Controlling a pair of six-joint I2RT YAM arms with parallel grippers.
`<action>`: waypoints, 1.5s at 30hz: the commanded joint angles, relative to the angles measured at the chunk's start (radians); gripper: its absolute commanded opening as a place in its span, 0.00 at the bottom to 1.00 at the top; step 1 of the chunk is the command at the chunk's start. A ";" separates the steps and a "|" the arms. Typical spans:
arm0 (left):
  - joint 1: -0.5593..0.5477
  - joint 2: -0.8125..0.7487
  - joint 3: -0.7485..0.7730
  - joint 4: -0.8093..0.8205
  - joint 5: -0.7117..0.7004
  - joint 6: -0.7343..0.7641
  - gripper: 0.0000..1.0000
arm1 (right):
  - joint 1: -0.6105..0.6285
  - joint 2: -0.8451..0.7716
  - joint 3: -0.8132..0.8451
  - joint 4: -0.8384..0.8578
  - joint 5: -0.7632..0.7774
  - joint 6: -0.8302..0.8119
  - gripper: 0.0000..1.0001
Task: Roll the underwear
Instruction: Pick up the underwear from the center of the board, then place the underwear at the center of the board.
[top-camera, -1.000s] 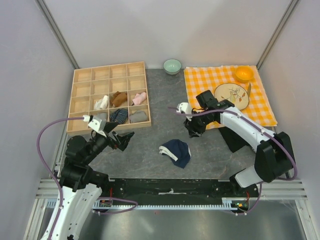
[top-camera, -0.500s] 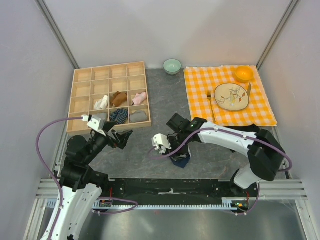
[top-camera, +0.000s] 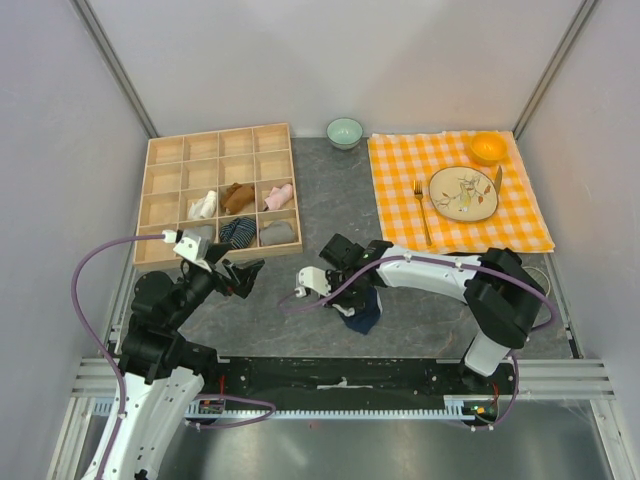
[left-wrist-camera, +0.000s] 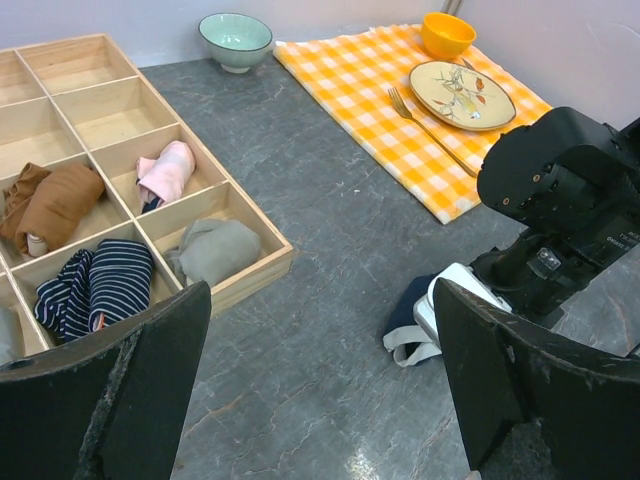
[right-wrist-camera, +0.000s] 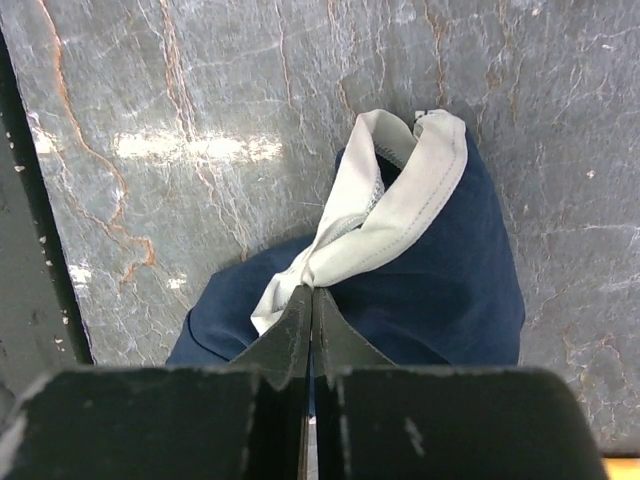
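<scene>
The underwear (top-camera: 366, 316) lies crumpled on the grey table near the front middle: navy fabric (right-wrist-camera: 440, 270) with a white trim band (right-wrist-camera: 400, 215). My right gripper (right-wrist-camera: 312, 292) is shut on a pinch of that white trim, with its jaws pressed together. From above, the right gripper (top-camera: 343, 299) sits over the garment's left edge and hides much of it. In the left wrist view the underwear (left-wrist-camera: 404, 316) shows beside the right arm's wrist. My left gripper (top-camera: 241, 274) hovers to the left of it, open and empty, and the left wrist view shows the left gripper (left-wrist-camera: 322, 300) over bare table.
A wooden compartment tray (top-camera: 167, 151) at the back left holds a striped roll (top-camera: 237, 232), a grey roll (top-camera: 278, 232) and other small garments. An orange checked cloth (top-camera: 400, 190) at the right carries a plate (top-camera: 463, 193), a fork (top-camera: 421, 208) and an orange bowl (top-camera: 488, 147). A green bowl (top-camera: 345, 131) stands behind.
My right arm swung from beside the checked cloth down and left onto the underwear, and its jaws closed on the white trim. The left arm has barely moved.
</scene>
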 joint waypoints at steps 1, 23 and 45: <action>0.002 -0.004 0.003 0.002 -0.012 0.025 0.98 | 0.005 -0.035 0.057 -0.015 -0.009 0.013 0.00; 0.002 -0.007 0.005 0.000 -0.020 0.027 0.98 | -0.303 -0.300 0.400 -0.213 -0.381 0.112 0.00; 0.002 0.005 0.000 0.007 0.005 0.022 0.98 | -0.305 -0.320 -0.073 0.002 -0.361 -0.127 0.61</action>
